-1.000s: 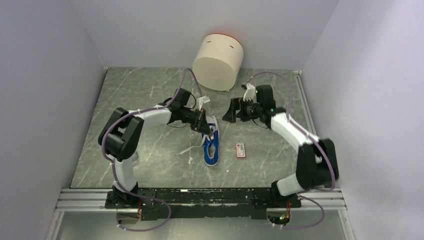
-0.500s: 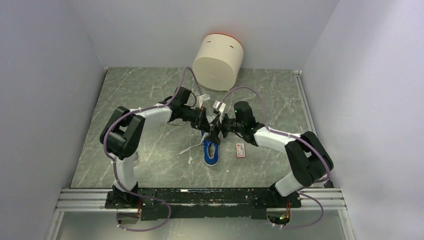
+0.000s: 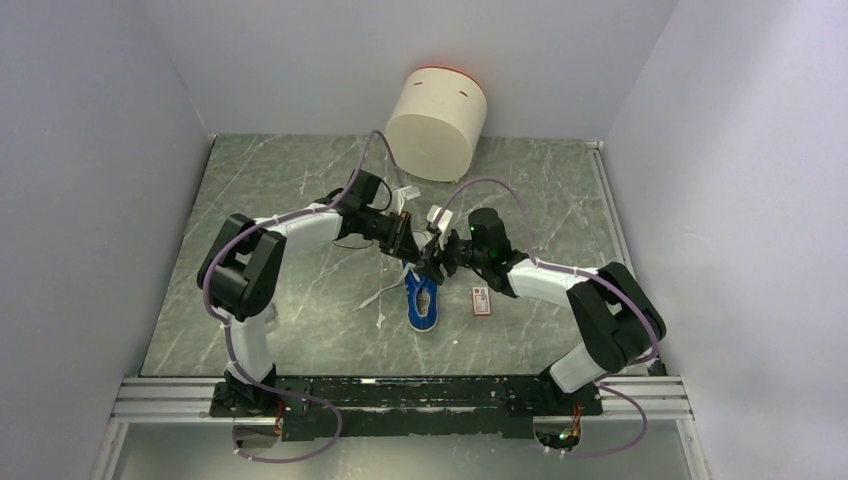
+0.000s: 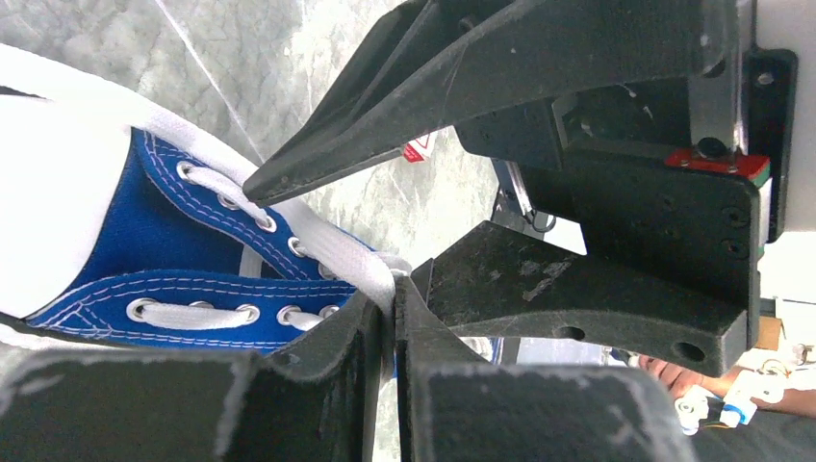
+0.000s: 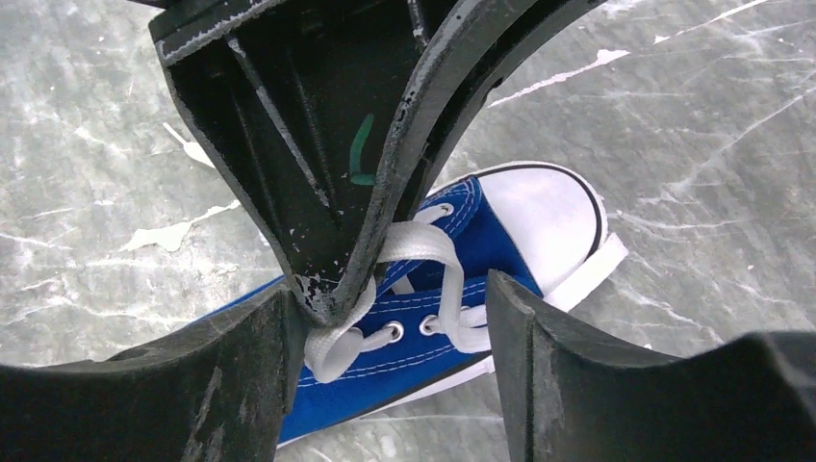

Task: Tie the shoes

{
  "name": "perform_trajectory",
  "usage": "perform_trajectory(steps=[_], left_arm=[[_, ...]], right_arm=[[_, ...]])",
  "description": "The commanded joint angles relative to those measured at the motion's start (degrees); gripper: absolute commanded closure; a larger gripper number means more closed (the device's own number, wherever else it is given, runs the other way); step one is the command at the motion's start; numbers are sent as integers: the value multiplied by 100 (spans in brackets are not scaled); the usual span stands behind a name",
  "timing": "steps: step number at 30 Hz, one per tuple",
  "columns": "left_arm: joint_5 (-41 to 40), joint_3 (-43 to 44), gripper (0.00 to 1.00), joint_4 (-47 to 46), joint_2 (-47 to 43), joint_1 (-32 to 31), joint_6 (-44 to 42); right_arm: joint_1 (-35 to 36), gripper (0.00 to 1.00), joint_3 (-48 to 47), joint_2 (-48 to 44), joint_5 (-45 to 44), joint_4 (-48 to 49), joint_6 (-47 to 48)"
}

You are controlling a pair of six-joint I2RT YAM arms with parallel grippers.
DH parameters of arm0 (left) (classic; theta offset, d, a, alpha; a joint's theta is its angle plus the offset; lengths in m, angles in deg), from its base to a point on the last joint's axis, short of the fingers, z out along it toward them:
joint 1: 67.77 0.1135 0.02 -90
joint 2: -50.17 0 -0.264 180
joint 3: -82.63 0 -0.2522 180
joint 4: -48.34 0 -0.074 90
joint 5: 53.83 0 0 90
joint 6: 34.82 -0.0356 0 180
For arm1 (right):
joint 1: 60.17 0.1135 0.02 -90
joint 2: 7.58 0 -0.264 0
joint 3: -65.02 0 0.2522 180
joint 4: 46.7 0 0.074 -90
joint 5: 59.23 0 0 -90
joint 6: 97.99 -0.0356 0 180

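Note:
The blue canvas sneaker [image 3: 423, 302] lies on the marble table, toe cap toward the back. My left gripper [image 3: 404, 243] is over its lacing and shut on a loop of white lace [image 4: 358, 262], as the left wrist view [image 4: 393, 298] shows. My right gripper [image 3: 432, 264] is open, right against the left one. In the right wrist view [image 5: 393, 294] its fingers [image 5: 231, 385] straddle the left gripper's tip and the lace loop [image 5: 332, 351] above the sneaker [image 5: 385, 380]. The sneaker's eyelets [image 4: 164, 226] show in the left wrist view.
A cream cylinder with an orange rim [image 3: 436, 122] lies at the back. A red-and-white flat packet [image 3: 482, 300] lies just right of the sneaker. Loose lace ends [image 3: 378, 301] trail on the table to its left. Grey walls close in on both sides.
My right arm has swung left from the back right to the sneaker and now has its open jaws around the left gripper's tip. The left gripper has barely moved.

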Motion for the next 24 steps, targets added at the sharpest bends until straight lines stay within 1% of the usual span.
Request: perform_trajectory(steps=[1, 2, 6, 8, 9, 10, 12, 14, 17, 20, 23, 24], left_arm=[[67, 80, 86, 135, -202, 60, -159], [82, 59, 86, 81, -219, 68, -132], [127, 12, 85, -17, -266, 84, -92], [101, 40, 83, 87, -283, 115, -181], [81, 50, 82, 116, -288, 135, -222], [62, 58, 80, 158, -281, 157, -261], [57, 116, 76, 247, -263, 190, -341], [-8, 249, 75, 381, -194, 203, -492], [93, 289, 72, 291, -77, 209, -491], [166, 186, 63, 43, -43, 209, -382], [312, -12, 53, -449, -71, 212, -101], [357, -79, 47, -612, -79, 210, 5]], right_arm=[[-19, 35, 83, 6, 95, 226, 97], [-29, 39, 33, 55, 175, 232, 76], [-35, 64, -271, 401, 772, 103, -202], [-75, 81, -329, 415, 989, 34, -332], [-134, 93, -314, 386, 1090, 46, -461], [-198, 100, -297, 348, 1207, 85, -614], [-359, 100, -272, 249, 1375, 99, -1062], [-530, 100, -333, 198, 1616, -36, -1387], [-658, 100, -692, 373, 1976, -579, -1577], [-671, 100, -911, 574, 2246, -815, -1721], [-678, 100, -914, 674, 2660, -742, -1860], [-683, 100, -914, 702, 2741, -730, -1880]])
